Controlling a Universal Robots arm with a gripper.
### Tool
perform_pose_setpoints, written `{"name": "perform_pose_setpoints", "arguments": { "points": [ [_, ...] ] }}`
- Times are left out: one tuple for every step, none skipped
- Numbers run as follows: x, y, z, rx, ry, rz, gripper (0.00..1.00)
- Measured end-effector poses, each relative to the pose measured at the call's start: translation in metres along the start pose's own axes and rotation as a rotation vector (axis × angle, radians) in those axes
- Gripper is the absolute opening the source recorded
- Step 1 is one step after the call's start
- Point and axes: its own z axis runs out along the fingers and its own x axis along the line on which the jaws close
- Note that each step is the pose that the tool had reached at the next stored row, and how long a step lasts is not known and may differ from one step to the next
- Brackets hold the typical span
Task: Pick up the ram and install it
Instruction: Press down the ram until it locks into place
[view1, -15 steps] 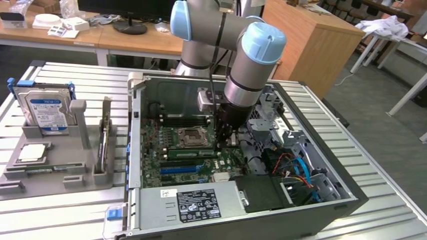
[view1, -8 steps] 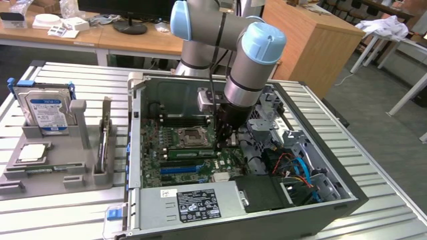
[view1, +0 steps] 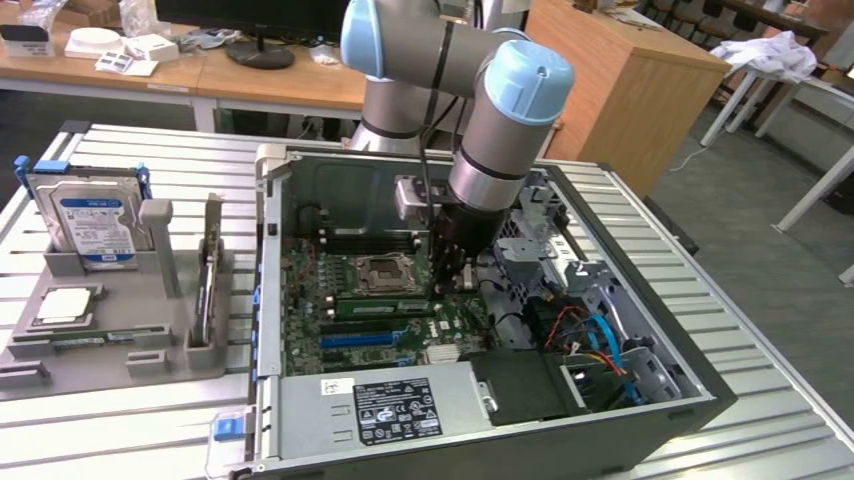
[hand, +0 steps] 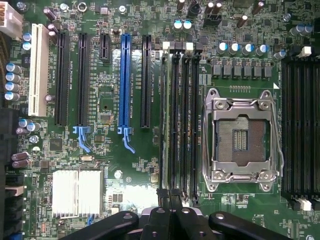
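Wrist view: gripper (hand: 170, 200) clenched shut, empty, hovering over motherboard (hand: 110, 150) memory slots (hand: 180, 120) beside CPU socket (hand: 240, 137).

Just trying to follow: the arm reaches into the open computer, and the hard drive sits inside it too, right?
The arm does reach into the computer, but the hard drive stands outside it, in the grey holder; the exterior view shows this.
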Motion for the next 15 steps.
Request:
{"name": "perform_pose_setpoints", "arguments": {
  "points": [
    [0.0000,0.0000,-0.0006,0.0000,0.0001,0.000,0.11],
    [0.0000,0.0000,-0.0014,-0.0001,0.0000,0.000,0.11],
    [-0.0001,0.0001,-0.0027,-0.0003,0.0000,0.000,0.11],
    [-0.0001,0.0002,-0.0041,-0.0005,0.0000,0.000,0.11],
    [-0.0002,0.0002,-0.0054,-0.0009,0.0001,0.000,0.11],
    [-0.0002,0.0003,-0.0065,-0.0011,0.0000,0.000,0.11],
    [-0.0002,0.0003,-0.0073,-0.0014,0.0000,0.000,0.11],
    [-0.0003,0.0003,-0.0080,-0.0015,0.0000,0.000,0.11],
    [-0.0003,0.0003,-0.0085,-0.0016,-0.0001,0.000,0.11],
    [-0.0003,0.0003,-0.0088,-0.0017,-0.0001,0.000,0.11],
    [-0.0003,0.0003,-0.0090,-0.0016,-0.0003,0.000,0.11],
    [-0.0003,0.0003,-0.0091,-0.0016,-0.0003,0.000,0.11],
    [-0.0003,0.0004,-0.0093,-0.0016,-0.0002,0.000,0.11],
    [-0.0003,0.0004,-0.0095,-0.0016,-0.0001,0.000,0.11],
    [-0.0003,0.0004,-0.0098,-0.0017,0.0001,0.000,0.11]
  ]
}}
